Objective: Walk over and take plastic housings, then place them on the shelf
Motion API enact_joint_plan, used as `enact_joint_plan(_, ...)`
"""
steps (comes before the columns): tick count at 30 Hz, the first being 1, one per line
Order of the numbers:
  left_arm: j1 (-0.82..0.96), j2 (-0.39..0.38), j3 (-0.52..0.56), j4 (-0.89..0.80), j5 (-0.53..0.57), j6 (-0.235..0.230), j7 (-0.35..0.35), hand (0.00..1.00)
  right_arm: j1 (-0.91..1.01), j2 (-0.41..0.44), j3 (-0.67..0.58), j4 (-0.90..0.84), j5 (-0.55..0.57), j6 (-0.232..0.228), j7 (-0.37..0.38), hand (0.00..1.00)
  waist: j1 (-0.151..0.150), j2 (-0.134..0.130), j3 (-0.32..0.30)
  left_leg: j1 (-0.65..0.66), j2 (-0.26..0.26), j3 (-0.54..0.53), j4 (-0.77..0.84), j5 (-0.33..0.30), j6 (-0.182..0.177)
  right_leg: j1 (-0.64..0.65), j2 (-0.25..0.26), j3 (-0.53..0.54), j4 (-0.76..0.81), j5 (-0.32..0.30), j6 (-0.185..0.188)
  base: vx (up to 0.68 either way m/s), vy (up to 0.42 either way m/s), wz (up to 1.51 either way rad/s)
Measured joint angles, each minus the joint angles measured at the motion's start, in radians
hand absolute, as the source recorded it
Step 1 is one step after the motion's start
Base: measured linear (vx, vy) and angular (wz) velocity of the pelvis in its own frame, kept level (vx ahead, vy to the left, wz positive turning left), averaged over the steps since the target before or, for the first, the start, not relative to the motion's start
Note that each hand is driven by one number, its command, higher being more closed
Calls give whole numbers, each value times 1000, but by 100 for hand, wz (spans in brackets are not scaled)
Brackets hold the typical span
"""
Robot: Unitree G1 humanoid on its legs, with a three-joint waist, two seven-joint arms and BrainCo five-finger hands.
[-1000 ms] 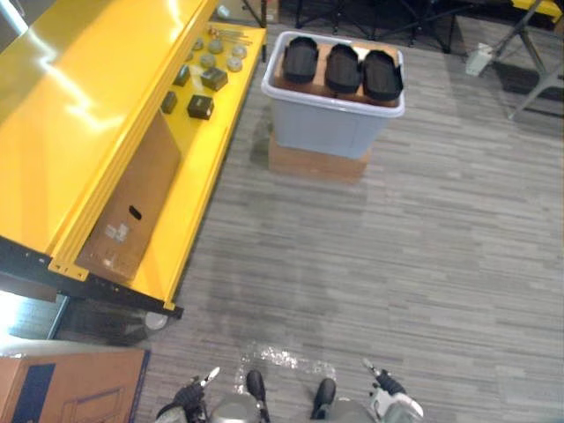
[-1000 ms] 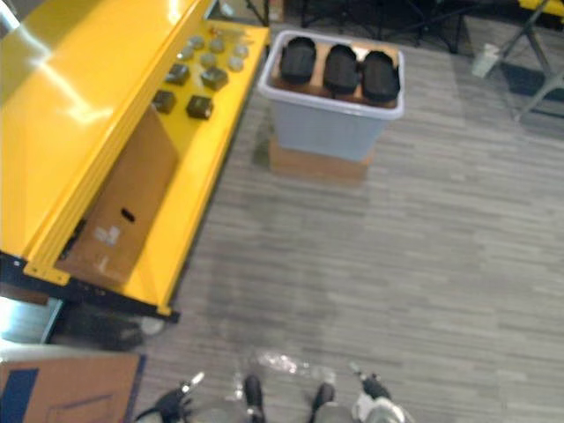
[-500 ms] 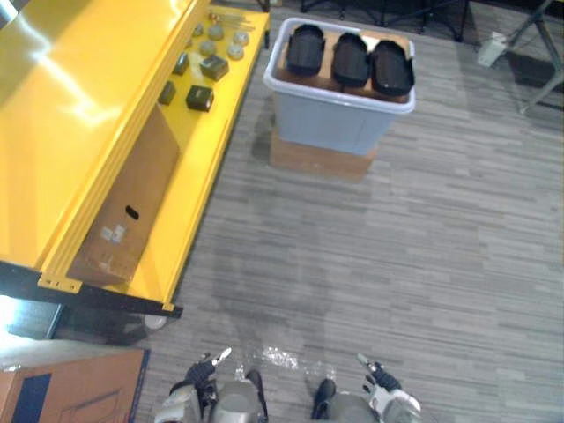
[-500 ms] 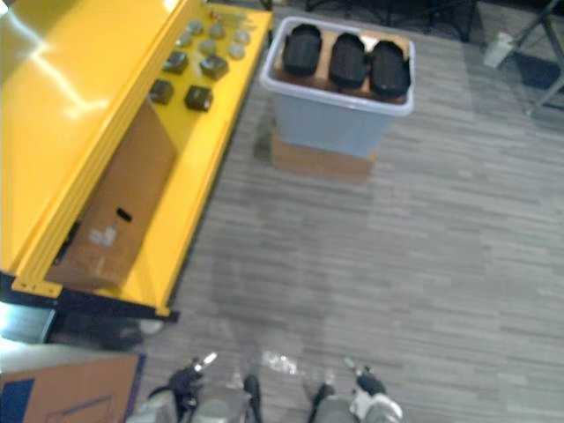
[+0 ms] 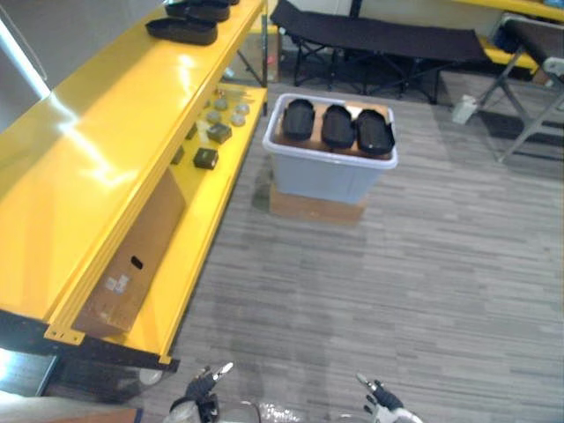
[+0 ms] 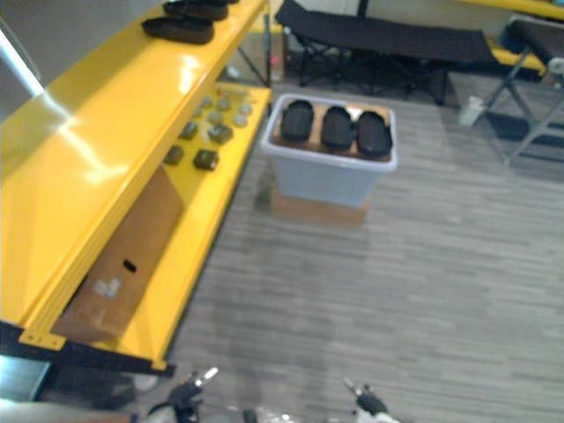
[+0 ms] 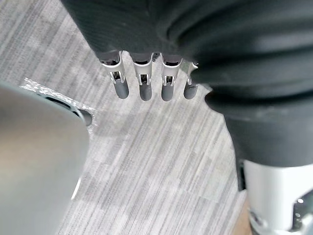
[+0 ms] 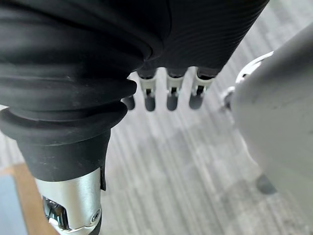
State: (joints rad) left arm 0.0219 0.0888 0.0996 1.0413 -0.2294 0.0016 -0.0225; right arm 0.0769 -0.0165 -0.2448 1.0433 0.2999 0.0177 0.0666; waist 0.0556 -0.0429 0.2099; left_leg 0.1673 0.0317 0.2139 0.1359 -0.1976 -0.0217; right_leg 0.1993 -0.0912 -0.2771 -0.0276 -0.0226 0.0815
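Note:
Three black plastic housings (image 5: 337, 126) lie side by side on top of a pale grey bin (image 5: 322, 182), which stands on a flat cardboard box on the floor ahead. More black housings (image 5: 182, 31) rest at the far end of the yellow shelf (image 5: 115, 141) on my left. My left hand (image 7: 142, 90) and right hand (image 8: 171, 93) hang low by my sides, far from the bin. Their fingers are straight and hold nothing. Both hands also peek in at the bottom edge, left hand (image 5: 204, 388) and right hand (image 5: 379, 398).
The shelf's lower level carries several small dark and grey parts (image 5: 210, 145) and a long cardboard box (image 5: 132, 256). A black folding cot (image 5: 379, 40) stands behind the bin, and metal chair legs (image 5: 524, 119) are at the right. Striped grey floor lies between me and the bin.
The whole picture has shifted, so the camera has moved: the shelf's top with its housings and the cot have come into sight. Both hands sit lower in the picture.

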Motion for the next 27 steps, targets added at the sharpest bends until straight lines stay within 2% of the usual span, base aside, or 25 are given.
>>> enact_joint_plan(1, 11, -13, -3, -4, 0, -1, -1, 0, -2, -7, 2, 2, -1, 0, -2, 0, -6, 16, -7, 12, 15, -4, -3, -1, -1, -1, 12, 2, 11, 6, -6, 82, -50, 5)
enact_joint_plan(5, 18, -34, -7, -3, 1, -6, -1, 0, 4, -34, 3, 9, -4, 6, -3, 0, -15, 48, -19, 30, 28, -4, -10, -10, -17, 14, 26, 3, 14, 6, -8, 95, -43, -3)
enact_joint_plan(8, 19, -35, -6, -3, 1, -5, -1, 0, 0, -43, 2, 21, -20, 11, -3, 0, -14, 47, -18, 52, 22, -2, -25, -11, -17, 26, 22, 3, 18, 6, -8, 56, 22, -1)
enact_joint_plan(12, 21, -16, -4, -3, 1, 1, 0, 0, -9, -30, 1, 34, -20, 30, -3, 0, -9, 18, -18, 59, 9, 1, -25, -11, -16, 29, 7, 5, 18, 8, -4, 9, 34, 0)
enact_joint_plan(17, 20, -17, 9, 0, 1, 2, -1, 0, -9, -28, -15, 40, -19, 31, -3, 0, -11, 17, -18, 61, -7, 12, -23, -16, -8, 29, -7, 9, 14, 17, 7, 0, 23, -6)
enact_joint_plan(21, 20, -18, 18, 0, 3, 25, -1, 0, -9, -29, -39, 40, -18, 37, -3, 0, -11, 23, -16, 59, -11, 15, -24, -23, 3, 10, -16, 10, 40, 19, 10, -12, 4, -3)
enact_joint_plan(22, 17, -22, 19, -1, 4, 24, -1, 0, -13, -30, -39, 37, -17, 38, -3, 0, -10, 37, -9, 56, 1, 22, -24, -26, 8, -31, -13, 19, 115, 14, 7, -63, 40, -21)
enact_joint_plan(23, 14, -28, 19, -1, 4, 25, 0, 0, -18, -35, -40, 22, -13, 38, -3, 0, -11, 56, 5, 57, 18, 34, -24, -30, 15, -112, -16, 34, 265, -4, -5, -74, 54, -25)
enact_joint_plan(24, 11, -27, 20, -2, 4, 25, 1, 0, -21, -39, -42, 14, -8, 38, -3, 0, -12, 59, 14, 59, 22, 41, -24, -32, 18, -160, -25, 38, 357, -9, -5, -82, 55, -17)
enact_joint_plan(25, 6, -20, 18, -2, 4, 30, 2, 0, -23, -41, -65, 0, 6, 38, -2, 0, -17, 55, 31, 63, 25, 40, -20, -40, 31, -246, -48, 39, 515, -57, -6, -68, 28, -5)
enact_joint_plan(27, 2, 9, 36, 0, 5, 40, 6, 0, -22, -19, -77, -4, 5, 39, 1, 0, -18, 21, 42, 77, 28, 40, -6, -47, 28, -290, -68, 33, 549, -114, -5, -33, -10, 2)
